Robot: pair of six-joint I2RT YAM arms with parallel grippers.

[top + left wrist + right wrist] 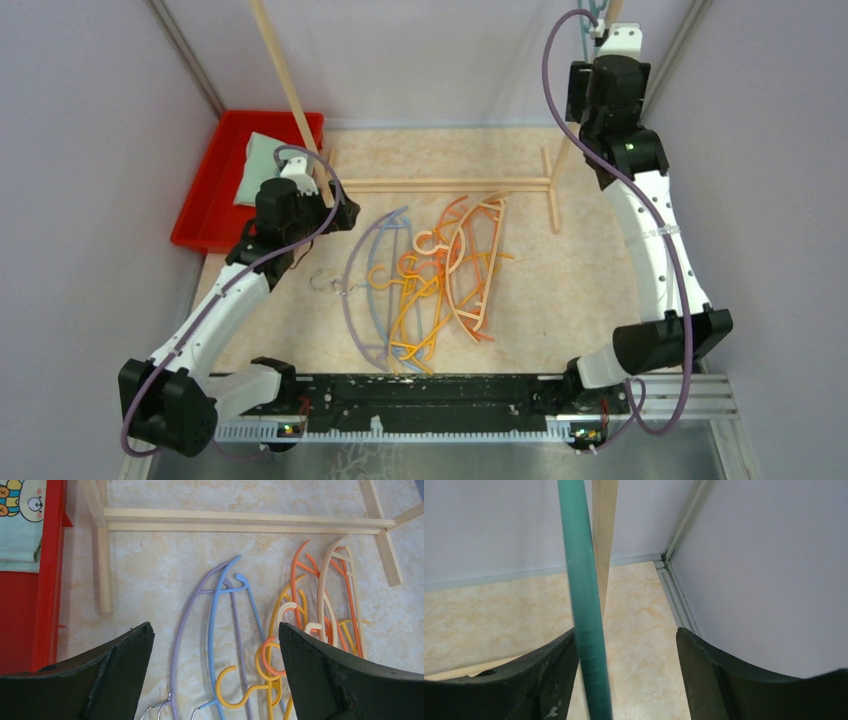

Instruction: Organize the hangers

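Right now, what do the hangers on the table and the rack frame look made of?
Hangers: likely plastic, smooth, uniformly coloured, thin moulded curves; two show silvery hooks, probably metal. Rack frame: pale wood, matte, apparently unvarnished, faint grain.

Ahead of the left pincer (pixel 214 630), hangers (pixel 212 610) cover the table (pixel 145 575) from its middle rightward, while the strip before its left finger is bare up to the wooden rack (pixel 240 522). Inside the right pincer (pixel 625 635), a teal hanger (pixel 583 595) stands just beside the left finger. The rest of the gap is free, with a wall (pixel 774 580) close on the right.
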